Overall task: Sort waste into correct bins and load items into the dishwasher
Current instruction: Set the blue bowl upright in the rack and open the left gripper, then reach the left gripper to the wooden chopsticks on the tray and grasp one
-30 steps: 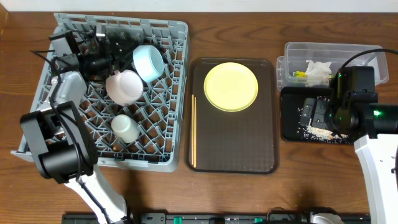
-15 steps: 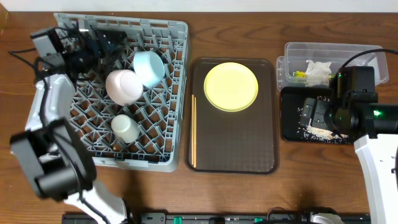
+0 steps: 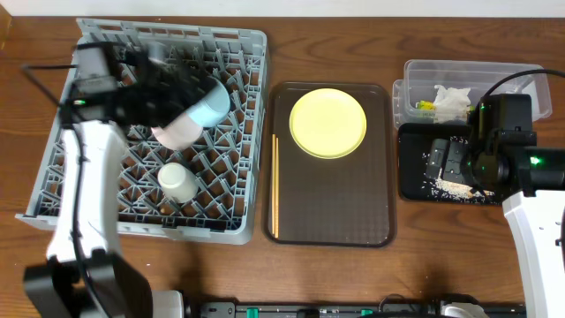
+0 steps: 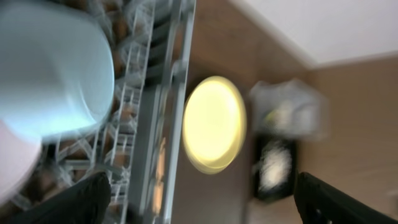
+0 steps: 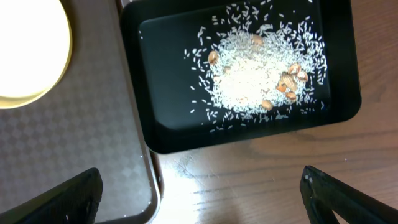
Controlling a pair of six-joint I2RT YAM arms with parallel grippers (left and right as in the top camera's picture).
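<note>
Rack (image 3: 254,53), at left, holds the blue bowl (image 3: 213,106), pink bowl (image 3: 177,132) and cup (image 3: 177,182). The plate (image 3: 327,123) lies on the brown tray (image 3: 335,208), with the chopsticks (image 3: 274,185) along the tray's left edge. Tub (image 3: 499,71), at right, contains the napkin (image 3: 452,99) and wrapper (image 3: 426,106). The black tray (image 5: 158,124) beside it holds the rice (image 5: 249,74). Left gripper (image 4: 200,186) is over the bowls, jaws spread, empty. Right gripper (image 5: 200,180) is over the black tray, jaws spread, empty.
</note>
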